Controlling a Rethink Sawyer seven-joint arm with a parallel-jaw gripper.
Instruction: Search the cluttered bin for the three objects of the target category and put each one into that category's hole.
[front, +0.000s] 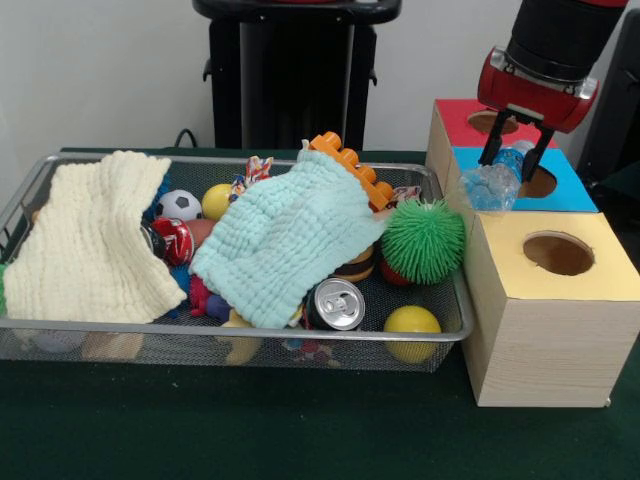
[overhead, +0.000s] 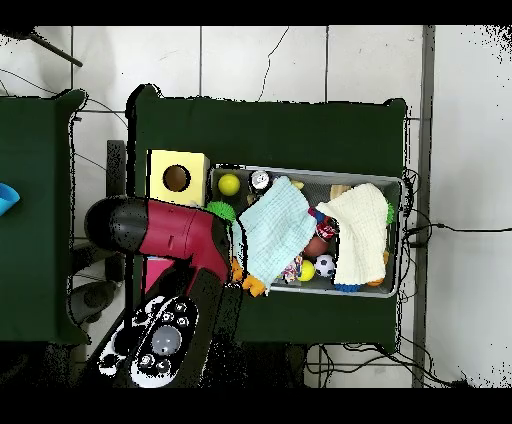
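Observation:
In the front view my gripper (front: 513, 158) hangs over the blue-topped box (front: 575, 190), shut on a clear wrinkly bottle (front: 490, 186) with a blue label. The bottle hangs just left of the blue box's round hole (front: 541, 184), which the bottle and fingers partly hide. The wire mesh bin (front: 230, 331) lies to the left, full of clutter; no other clear bottle shows in it. In the overhead view my red arm (overhead: 170, 228) covers the gripper, the bottle and the blue box; the bin (overhead: 398, 182) lies to its right.
The red-topped box (front: 455, 112) stands behind the blue one and the yellow-topped box (front: 600, 272) (overhead: 178, 178) in front. In the bin lie a yellow cloth (front: 95, 240), a mint cloth (front: 285, 235), a silver can (front: 335, 303), yellow balls (front: 412, 330), a green spiky ball (front: 423, 240) and an orange block (front: 350, 160).

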